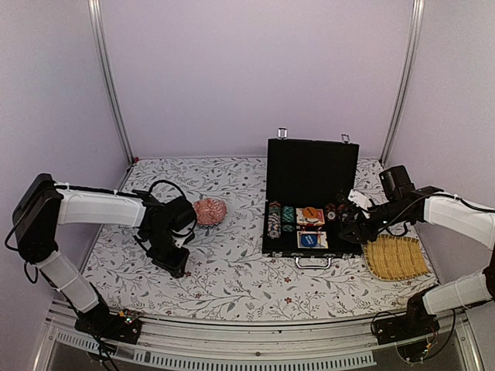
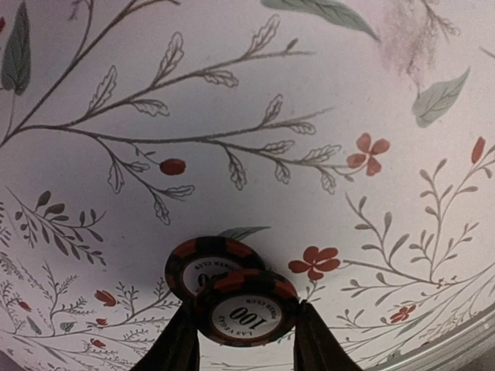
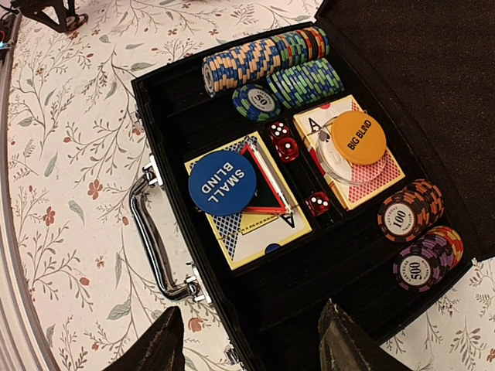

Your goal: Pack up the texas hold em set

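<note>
Slippage risk: left end effector [image 2: 246, 311] pinches the upper of two overlapping poker chips [image 2: 236, 297] on the table [image 2: 232, 116], well apart from the briefcase [image 1: 309, 166]; the lower may stay behind. Right end effector [image 3: 255, 338] gapes empty above the briefcase.

Glossy metal handle [image 3: 148, 232], woven yellow tray [image 1: 396, 259]

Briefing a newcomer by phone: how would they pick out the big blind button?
Look inside the open black case, at the card deck nearer the lid. The button lies atop it: an orange disc, whereas the blue disc tops the other deck.
</note>
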Tool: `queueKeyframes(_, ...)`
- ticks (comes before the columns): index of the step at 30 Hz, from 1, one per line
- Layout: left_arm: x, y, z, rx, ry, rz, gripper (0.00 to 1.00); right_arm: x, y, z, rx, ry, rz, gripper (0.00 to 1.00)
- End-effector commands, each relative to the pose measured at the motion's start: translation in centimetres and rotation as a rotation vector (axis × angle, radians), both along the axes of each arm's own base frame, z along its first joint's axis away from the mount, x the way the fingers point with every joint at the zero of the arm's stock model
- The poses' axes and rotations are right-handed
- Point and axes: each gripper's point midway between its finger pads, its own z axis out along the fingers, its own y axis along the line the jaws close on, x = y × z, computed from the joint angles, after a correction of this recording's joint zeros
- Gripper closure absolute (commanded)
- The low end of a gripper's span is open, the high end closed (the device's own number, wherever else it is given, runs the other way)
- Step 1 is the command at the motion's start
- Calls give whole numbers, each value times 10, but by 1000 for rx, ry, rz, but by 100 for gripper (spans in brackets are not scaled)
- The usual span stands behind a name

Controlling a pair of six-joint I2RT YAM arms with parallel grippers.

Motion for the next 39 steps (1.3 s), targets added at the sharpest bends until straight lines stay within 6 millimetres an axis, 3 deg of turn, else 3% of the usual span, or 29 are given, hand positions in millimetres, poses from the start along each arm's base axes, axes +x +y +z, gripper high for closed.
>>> queueKeyframes(1,8,6,3,-12,-16,46,64,-3,3,-2,13,12,17,40)
queueKeyframes(12,18,6,-7,-24,1,79,61,-3,2,-3,11,16,17,40)
queueKeyframes(22,12,8,-16,-9,37,80,44,-3,3,-5,10,23,21,40)
queueKeyframes(26,5,8,-24,-8,74,76,51,-3,3,-5,10,23,20,40)
queueKeyframes(32,-2,-22,-19,-82,95,30,63,-3,3,-5,9,24,23,40)
queueKeyframes(39,-20,-99,-12,-160,115,-114,67,-3,3,-6,7,24,23,40)
